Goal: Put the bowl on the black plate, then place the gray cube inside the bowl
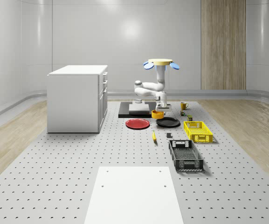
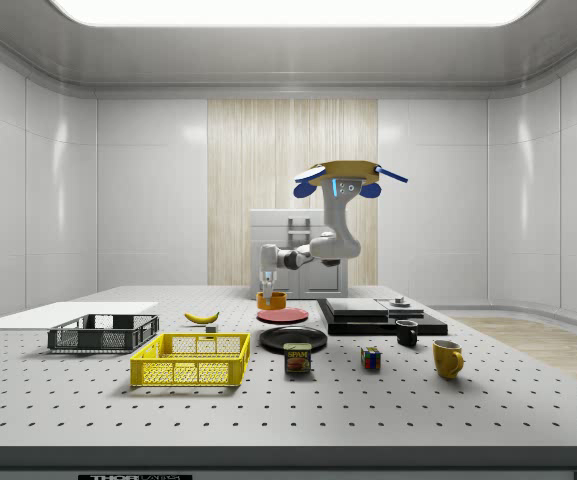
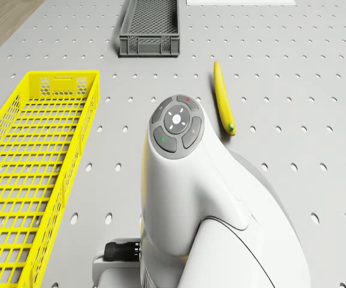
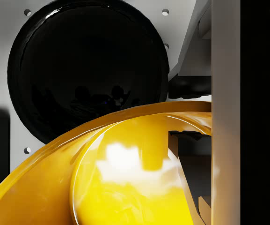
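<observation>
Bowl (image 1: pixel 157 113) gripped at its rim by gripper (image 1: pixel 162 108), carried beside black plate (image 1: pixel 168 122); drone (image 1: pixel 161 62) hovers above; next, lower onto plate.

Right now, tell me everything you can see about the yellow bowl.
The bowl is a glossy yellow-orange round dish with a thick rim and a smooth inside that catches bright reflections in the wrist view. It is upright and looks empty. It sits right at the gripper, beneath the hovering drone, between the red plate and the black plate, not yet on the black one. Whether it rests on the table or is lifted cannot be told.
</observation>
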Controlling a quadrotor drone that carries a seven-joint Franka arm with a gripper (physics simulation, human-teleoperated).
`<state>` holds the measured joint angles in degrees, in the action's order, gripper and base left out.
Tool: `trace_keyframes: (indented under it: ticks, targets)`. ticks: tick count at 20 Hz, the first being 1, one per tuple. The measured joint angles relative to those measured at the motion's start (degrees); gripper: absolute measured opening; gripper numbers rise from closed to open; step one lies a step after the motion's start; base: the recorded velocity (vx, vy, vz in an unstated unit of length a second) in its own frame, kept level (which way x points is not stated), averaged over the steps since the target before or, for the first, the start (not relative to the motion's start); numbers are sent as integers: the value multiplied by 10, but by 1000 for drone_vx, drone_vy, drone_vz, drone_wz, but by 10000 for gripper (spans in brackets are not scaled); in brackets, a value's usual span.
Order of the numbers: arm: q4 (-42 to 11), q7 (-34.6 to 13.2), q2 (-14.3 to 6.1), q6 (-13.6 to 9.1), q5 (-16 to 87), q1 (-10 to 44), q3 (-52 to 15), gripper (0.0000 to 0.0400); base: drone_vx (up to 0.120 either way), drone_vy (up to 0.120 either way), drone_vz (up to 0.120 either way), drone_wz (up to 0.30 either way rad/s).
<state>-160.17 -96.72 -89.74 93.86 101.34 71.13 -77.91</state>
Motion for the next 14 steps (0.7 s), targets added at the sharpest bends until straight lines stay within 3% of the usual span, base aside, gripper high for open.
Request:
trace_keyframes:
  ticks: [5, 7, 12, 14]
  targets:
    - [0, 0, -1, 1, 0, 0, 0, 100, -120, 120, 0, 0]
    - [0, 0, -2, 2, -1, 0, 0, 100, -20, 120, 0, 0]
    - [0, 0, -3, 2, -1, 1, 0, 100, 0, 120, -112, 0]
    - [0, 0, -3, 3, -1, 1, 0, 100, 0, 120, -20, 0]
